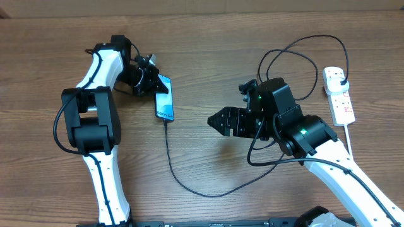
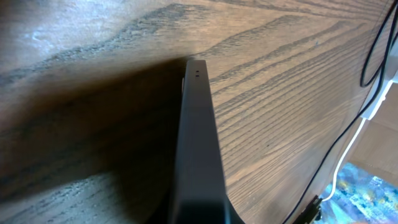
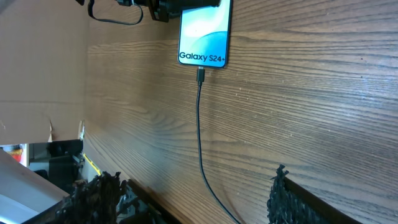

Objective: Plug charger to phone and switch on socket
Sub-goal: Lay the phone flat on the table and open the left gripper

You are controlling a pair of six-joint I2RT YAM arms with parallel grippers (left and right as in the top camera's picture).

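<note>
Where the bench (image 1: 208,38) lies nearest the arm bases, at about 6 o'clock in the overhead view, we see the charger (image 1: 169,157) lying in a loose loop of thin black cable on the wood. From that loop one run climbs toward 11 o'clock to the phone; the other heads toward 3 o'clock and slips behind the right arm.

Just past the loop, near the middle of the bench, the right gripper (image 1: 214,121) points toward 9 o'clock. Its jaws stand wide apart with nothing between them, and in the right wrist view the two dark fingers (image 3: 99,196) frame wood and cable.

Farther on, at about 10 o'clock from the centre, the phone (image 1: 165,99) shows its blue-teal screen reading "Galaxy S24+". The connector tip (image 3: 201,74) sits against the middle of its bottom edge. At the phone's far end the left gripper (image 1: 150,77) has its jaws closed on the phone. The left wrist view looks straight along the phone's dark edge, with deep shadow at its 9 o'clock side.

Farthest off, at 2 o'clock, the socket (image 1: 341,104) lies flat, well apart from both grippers. A white plug (image 1: 341,79) is seated in its far end and a white cord (image 1: 348,135) leaves its near end. We cannot tell how its red-marked switches are set.
</note>
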